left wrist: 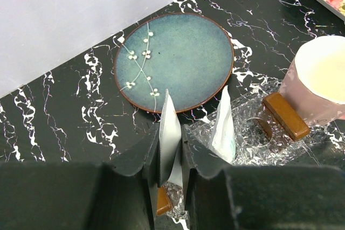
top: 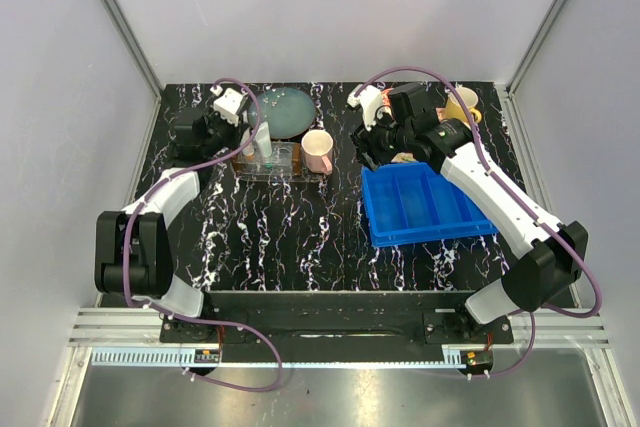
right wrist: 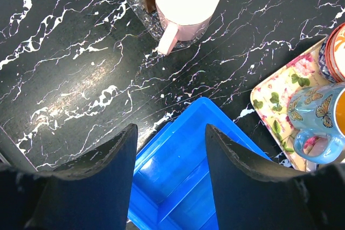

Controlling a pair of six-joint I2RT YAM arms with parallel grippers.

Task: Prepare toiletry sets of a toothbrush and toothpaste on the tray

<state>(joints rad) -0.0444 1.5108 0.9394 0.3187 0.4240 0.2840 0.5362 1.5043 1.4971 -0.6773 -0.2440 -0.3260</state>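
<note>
Left end effector point(left wrist: 171, 143) clenched on an upright white toothpaste tube point(left wrist: 167, 114), over the left end of the clear tray point(left wrist: 253, 146). Second tube point(left wrist: 224, 127) stands just to its right, in the tray. Plate point(left wrist: 175, 60) rim just ahead. Right end effector point(right wrist: 170, 132) released, above the far edge of the blue bin point(right wrist: 178, 179). Bare surface point(right wrist: 70, 52) ahead-left.
</note>
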